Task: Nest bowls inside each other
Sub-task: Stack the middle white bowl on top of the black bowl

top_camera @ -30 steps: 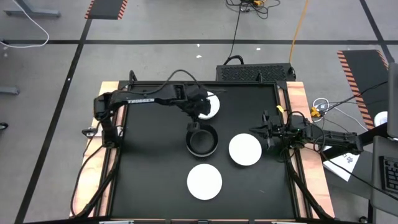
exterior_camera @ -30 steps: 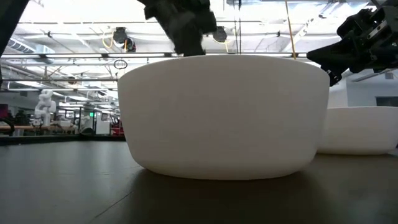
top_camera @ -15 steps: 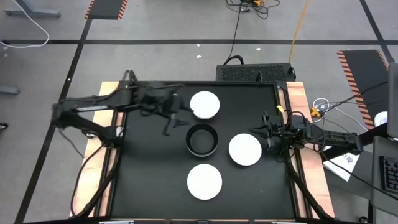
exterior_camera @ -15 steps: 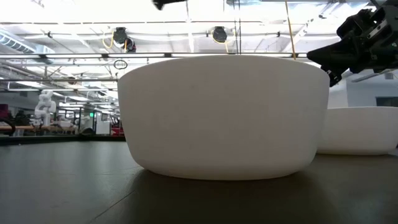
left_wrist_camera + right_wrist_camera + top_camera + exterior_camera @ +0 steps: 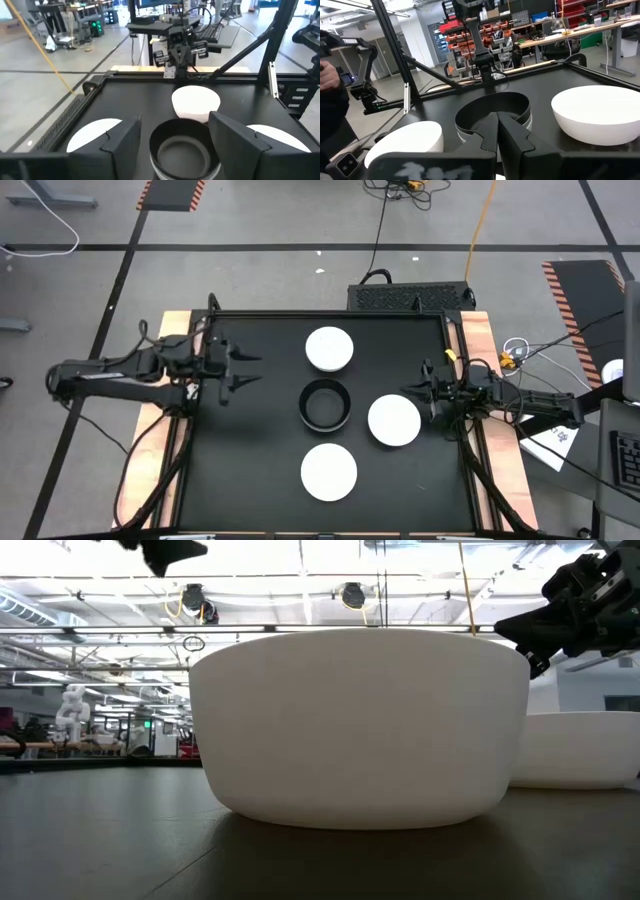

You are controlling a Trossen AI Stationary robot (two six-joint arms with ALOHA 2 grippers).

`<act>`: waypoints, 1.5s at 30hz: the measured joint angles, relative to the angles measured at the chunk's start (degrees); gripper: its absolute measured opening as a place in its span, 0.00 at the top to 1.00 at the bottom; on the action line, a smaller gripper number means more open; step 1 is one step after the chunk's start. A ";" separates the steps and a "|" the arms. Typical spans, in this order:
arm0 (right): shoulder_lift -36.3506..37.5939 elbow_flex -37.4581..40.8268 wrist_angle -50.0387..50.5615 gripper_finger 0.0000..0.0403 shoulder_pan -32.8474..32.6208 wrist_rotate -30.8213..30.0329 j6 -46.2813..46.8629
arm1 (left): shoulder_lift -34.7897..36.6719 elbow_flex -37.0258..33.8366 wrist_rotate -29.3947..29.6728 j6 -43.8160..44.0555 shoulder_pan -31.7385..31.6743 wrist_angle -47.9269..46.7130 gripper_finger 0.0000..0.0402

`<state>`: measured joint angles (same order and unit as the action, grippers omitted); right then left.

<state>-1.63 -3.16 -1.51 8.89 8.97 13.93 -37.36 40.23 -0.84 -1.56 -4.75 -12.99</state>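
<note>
Three white bowls stand apart on the black table: a far one (image 5: 329, 348), a right one (image 5: 393, 420) and a near one (image 5: 329, 471). Between them sits a black bowl (image 5: 324, 404), nested inside another white bowl. My left gripper (image 5: 243, 370) is open above the table's left part, well clear of every bowl. My right gripper (image 5: 418, 392) is shut and hovers at the right edge, just beside the right white bowl. The near white bowl (image 5: 360, 725) fills the low view.
A raised frame (image 5: 455, 380) borders the black table top. Bare table lies between my left gripper and the black bowl. In the right wrist view a person's arm (image 5: 330, 95) shows beyond the table. A dark box (image 5: 410, 296) sits past the far edge.
My left arm has drawn back quickly from over the black bowl's far rim toward the table's left edge, and has risen out of the low view's centre. The bowls have stayed in place.
</note>
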 joint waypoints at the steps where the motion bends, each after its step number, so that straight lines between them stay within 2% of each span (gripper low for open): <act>1: 0.00 0.00 -0.43 1.00 0.00 -0.01 0.16 | 1.05 -1.09 -0.03 0.73 0.01 0.06 0.45; 7: 0.00 0.00 -1.29 1.00 0.02 0.02 0.24 | 4.40 -6.86 -0.53 3.10 0.01 0.85 0.61; 13: 0.00 0.00 -1.45 1.00 0.02 0.02 0.42 | 7.62 -12.20 3.93 1.93 -0.05 1.10 0.82; 18: 0.00 0.00 -1.50 1.00 0.02 0.02 0.59 | 12.76 -18.15 3.91 2.19 -0.05 3.96 0.98; 25: 0.00 0.00 -1.56 1.00 0.02 -0.02 0.32 | 20.95 -24.59 4.77 4.35 -0.05 7.10 0.99; 29: 0.00 0.00 -1.59 1.00 0.02 -0.02 0.22 | 23.94 -25.91 1.56 5.68 -0.05 6.74 0.99; 32: 0.00 0.00 -1.61 1.00 0.02 -0.04 0.21 | 24.73 -25.99 0.13 7.44 -0.05 4.54 0.99; 35: 0.00 0.00 -1.62 1.00 0.01 -0.07 0.27 | 24.78 -26.01 4.15 10.23 -0.06 3.19 0.99; 40: 0.00 -0.02 -1.63 1.00 0.01 -0.30 -0.04 | 24.78 -26.22 2.89 8.03 -0.05 3.90 0.99; 45: -0.26 0.42 -0.62 1.00 0.02 -4.30 -0.04 | 25.44 -29.04 3.93 7.92 -0.86 4.75 0.99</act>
<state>-1.89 -2.74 -2.13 8.91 4.67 13.89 -11.91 11.18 3.09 6.36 -5.60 -8.24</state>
